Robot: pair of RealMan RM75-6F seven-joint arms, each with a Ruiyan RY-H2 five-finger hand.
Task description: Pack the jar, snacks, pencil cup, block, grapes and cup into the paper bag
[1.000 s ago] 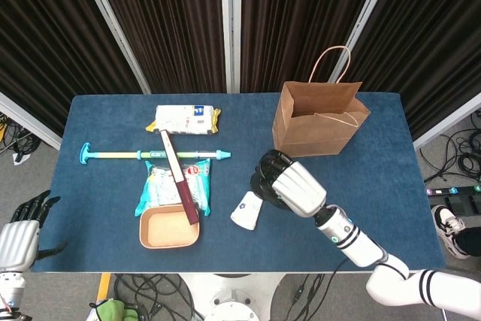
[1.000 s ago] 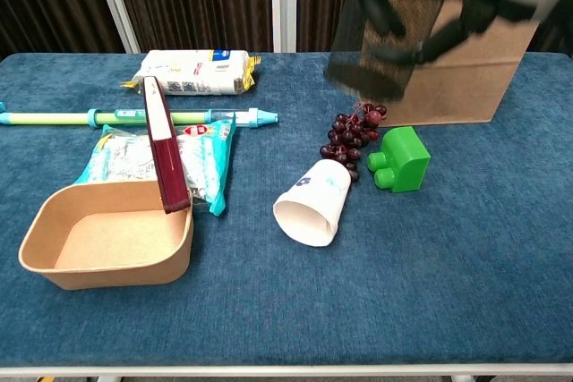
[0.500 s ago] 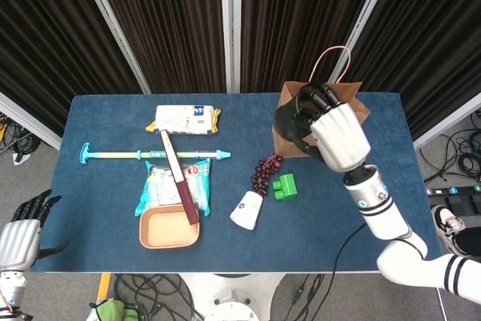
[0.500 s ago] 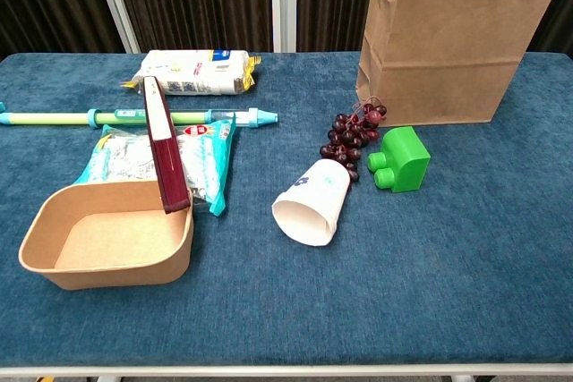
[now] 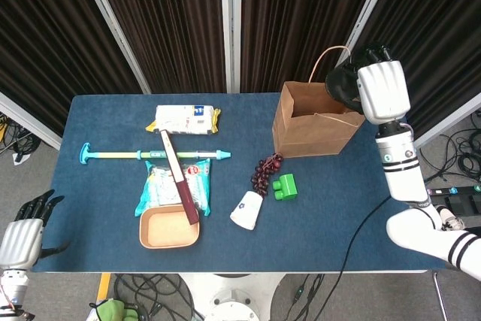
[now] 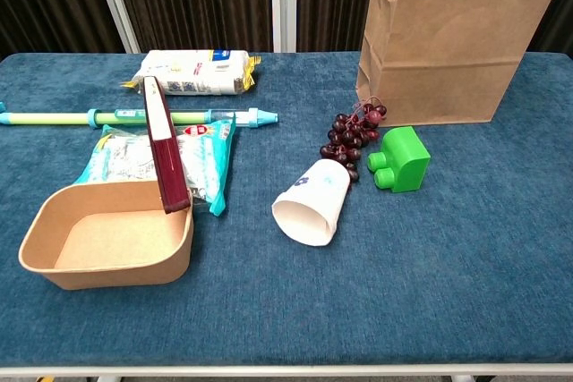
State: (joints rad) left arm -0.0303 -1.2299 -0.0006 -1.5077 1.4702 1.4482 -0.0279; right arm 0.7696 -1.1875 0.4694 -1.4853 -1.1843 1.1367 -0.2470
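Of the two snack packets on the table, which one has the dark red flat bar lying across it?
The teal and white snack packet beside the brown cardboard tray. The dark red bar crosses it, while the white and yellow packet farther back lies apart.

- You are carrying the black pencil cup (image 5: 342,84) in the right hand (image 5: 379,89) from the desk's middle up to the paper bag's (image 5: 316,122) far right corner.
- You are uncovering the grapes (image 5: 263,171) and block (image 5: 284,186).
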